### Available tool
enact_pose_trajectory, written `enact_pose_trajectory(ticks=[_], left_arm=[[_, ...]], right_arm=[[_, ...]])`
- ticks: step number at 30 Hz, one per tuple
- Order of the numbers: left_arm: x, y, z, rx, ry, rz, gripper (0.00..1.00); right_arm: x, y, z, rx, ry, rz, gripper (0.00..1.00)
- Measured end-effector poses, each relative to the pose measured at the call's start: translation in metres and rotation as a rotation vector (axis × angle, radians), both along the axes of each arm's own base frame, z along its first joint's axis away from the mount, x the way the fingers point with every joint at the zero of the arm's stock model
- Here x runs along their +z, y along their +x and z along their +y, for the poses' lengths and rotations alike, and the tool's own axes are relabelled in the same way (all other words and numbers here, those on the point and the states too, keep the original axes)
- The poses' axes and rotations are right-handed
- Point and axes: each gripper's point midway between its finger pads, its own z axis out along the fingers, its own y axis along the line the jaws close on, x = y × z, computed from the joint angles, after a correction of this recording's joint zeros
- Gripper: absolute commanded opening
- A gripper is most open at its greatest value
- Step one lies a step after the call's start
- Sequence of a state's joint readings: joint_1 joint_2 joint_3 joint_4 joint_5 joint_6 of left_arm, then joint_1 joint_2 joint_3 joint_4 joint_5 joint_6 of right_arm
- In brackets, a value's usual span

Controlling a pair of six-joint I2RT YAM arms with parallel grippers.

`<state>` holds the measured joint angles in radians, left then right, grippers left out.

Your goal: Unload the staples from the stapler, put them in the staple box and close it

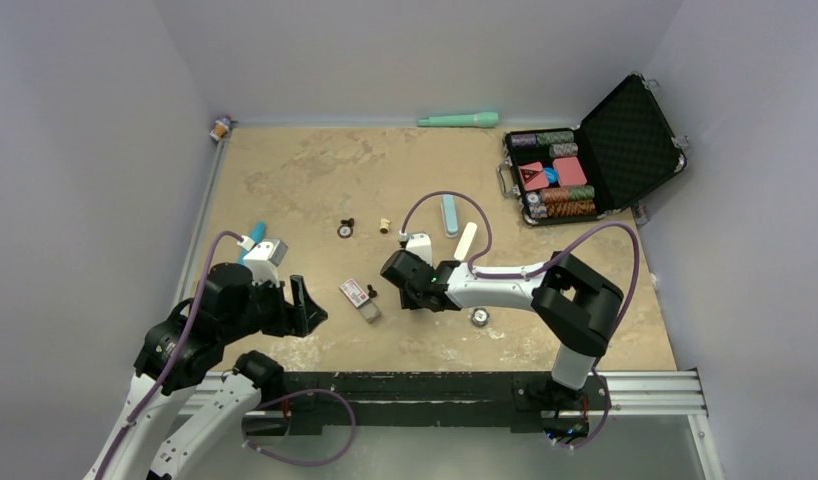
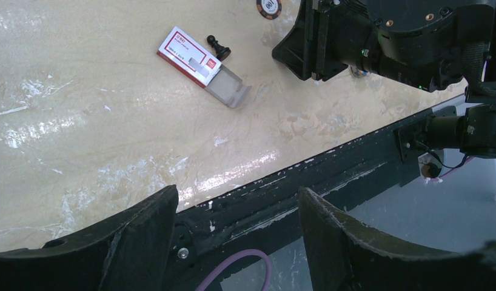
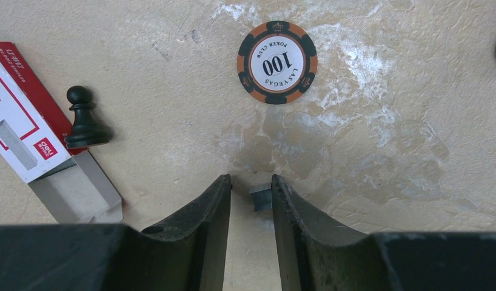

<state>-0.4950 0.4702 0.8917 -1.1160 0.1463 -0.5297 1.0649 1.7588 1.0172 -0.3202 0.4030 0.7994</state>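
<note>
Stapler [image 1: 450, 215] lies separated on the counter [image 1: 285, 180] beyond the staple box [image 1: 360, 297], white part [image 1: 466, 241] beside it. Right pincer [image 3: 250, 185], near that box, stands narrow about a small grey piece [image 3: 261, 197], likely staples; grip unconfirmed. Left pincer [image 2: 236, 200] gapes wide, empty. Unloading is judged nearly done.

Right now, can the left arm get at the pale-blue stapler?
Probably not directly: the stapler lies farther out, and the right claw sits between it and the open left claw.

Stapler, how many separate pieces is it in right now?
2. The pale-blue piece lies right of centre; the white piece lies tilted just to its right and nearer. Smaller parts may be hidden.
</note>
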Motion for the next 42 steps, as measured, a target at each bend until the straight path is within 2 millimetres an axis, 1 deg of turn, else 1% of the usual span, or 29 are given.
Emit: enact_pose_trajectory(ticks=[2, 8, 12, 16, 20, 24, 36, 42], left_arm=[[0.0, 0.0, 0.0, 0.001, 0.0, 0.0, 0.76], [0.0, 0.0, 0.0, 0.002, 0.0, 0.0, 0.76], [0.0, 0.0, 0.0, 0.002, 0.0, 0.0, 0.76], [0.0, 0.0, 0.0, 0.002, 0.0, 0.0, 0.76], [0.0, 0.0, 0.0, 0.002, 0.0, 0.0, 0.76], [0.0, 0.0, 0.0, 0.002, 0.0, 0.0, 0.76], [0.0, 0.0, 0.0, 0.003, 0.0, 0.0, 0.76], [0.0, 0.0, 0.0, 0.003, 0.0, 0.0, 0.76]], right_arm=[[0.0, 0.0, 0.0, 0.001, 0.0, 0.0, 0.28], [0.0, -0.001, 0.0, 0.001, 0.0, 0.001, 0.26], [-0.001, -0.001, 0.0, 0.001, 0.0, 0.001, 0.19], [-0.001, -0.001, 0.0, 0.002, 0.0, 0.002, 0.17], [-0.001, -0.002, 0.001, 0.004, 0.0, 0.002, 0.1], [-0.001, -0.004, 0.002, 0.01, -0.001, 0.002, 0.0], [-0.001, -0.013, 0.006, 0.031, -0.01, 0.009, 0.0], [0.008, -0.021, 0.016, 0.054, -0.009, 0.013, 0.0]])
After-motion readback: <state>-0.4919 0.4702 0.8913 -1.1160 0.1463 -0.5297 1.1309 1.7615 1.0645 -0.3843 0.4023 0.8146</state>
